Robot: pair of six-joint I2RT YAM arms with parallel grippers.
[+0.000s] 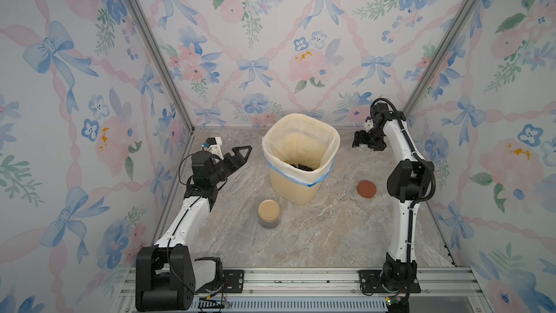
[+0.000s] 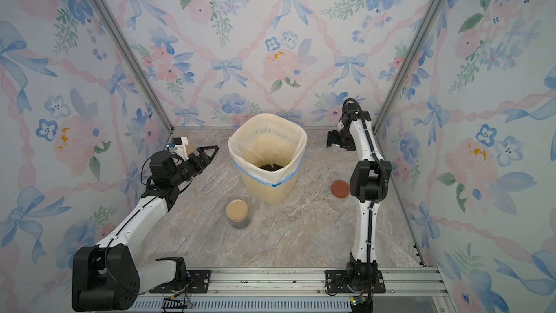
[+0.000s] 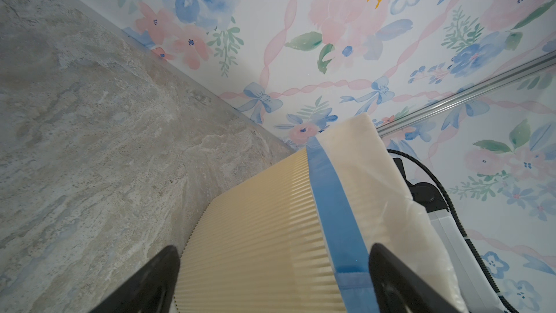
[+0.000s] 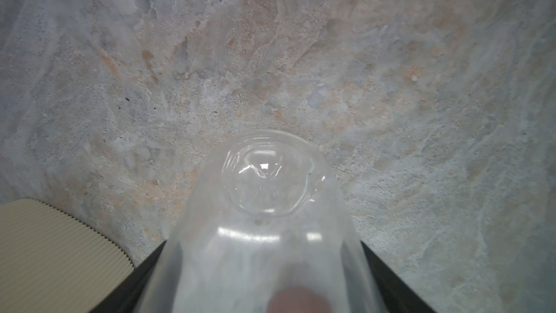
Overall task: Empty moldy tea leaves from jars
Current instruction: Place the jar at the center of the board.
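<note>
Right tool (image 4: pixel 263 246) grips an empty clear round glass jar (image 4: pixel 270 194) over the marble bench (image 1: pixel 301 236). Left tool (image 1: pixel 242 154) gapes wide, empty. Dark moldy tea leaves (image 1: pixel 302 166) lie in the cream ribbed bin (image 1: pixel 294 188). A tan-lidded glass jar (image 1: pixel 268 212) stands on the bench.

Clear jar (image 4: pixel 264 176) between right gripper (image 4: pixel 263 242) jaws: end nearest palm blurred, cut by frame edge. Brownish smear (image 4: pixel 293 299) there, cannot tell what. Jaws' inner faces hidden behind glass. Bin (image 4: pixel 54 254) beside jaws, only corner in frame. Tea leaves (image 1: pixel 301 166) in bin partly hidden by near wall. Tan round thing (image 2: pixel 190 147) behind left gripper (image 2: pixel 210 153), mostly covered.
</note>
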